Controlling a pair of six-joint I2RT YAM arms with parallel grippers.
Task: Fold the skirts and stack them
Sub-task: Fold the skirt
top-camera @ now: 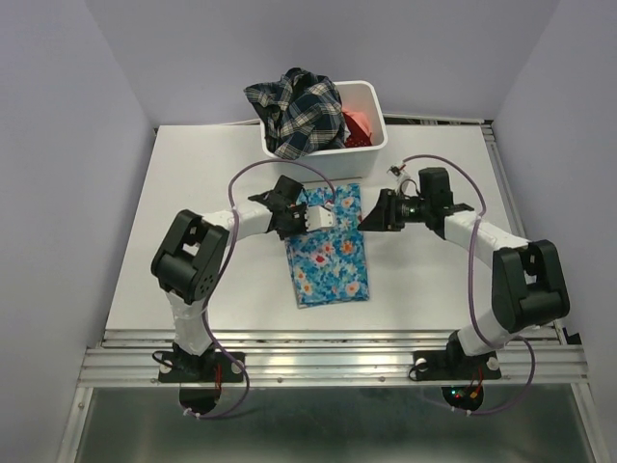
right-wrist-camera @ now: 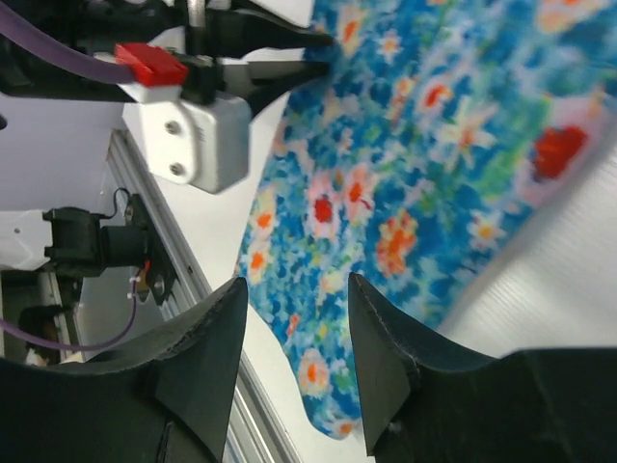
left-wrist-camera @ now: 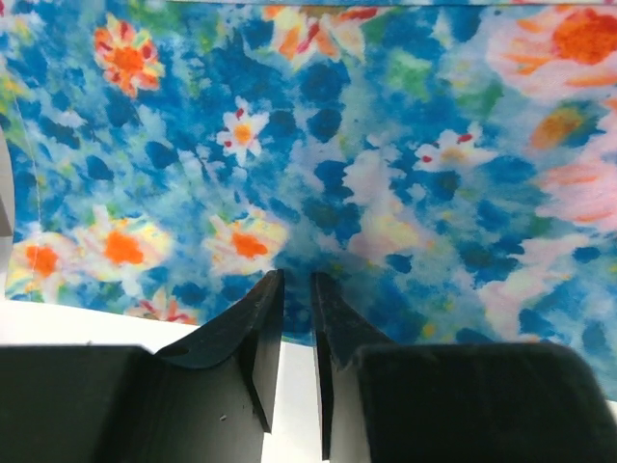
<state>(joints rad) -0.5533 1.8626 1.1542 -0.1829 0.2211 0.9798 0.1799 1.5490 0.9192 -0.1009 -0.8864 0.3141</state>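
Observation:
The bright blue flowered skirt (top-camera: 333,260) lies folded into a long strip on the white table, and fills the left wrist view (left-wrist-camera: 386,145). My left gripper (top-camera: 335,204) is low at the skirt's upper left edge (left-wrist-camera: 297,277). Its jaws stand a narrow gap apart, with bare table showing between them. My right gripper (top-camera: 364,220) hovers open and empty over the skirt's right edge (right-wrist-camera: 294,280), with the cloth (right-wrist-camera: 415,145) below it. A dark plaid skirt (top-camera: 294,111) and a coral-red one (top-camera: 359,125) lie in the bin.
A white bin (top-camera: 378,104) stands at the back of the table, just beyond the skirt. The aluminium rail (top-camera: 328,362) runs along the near edge. Purple walls close in the left, right and back.

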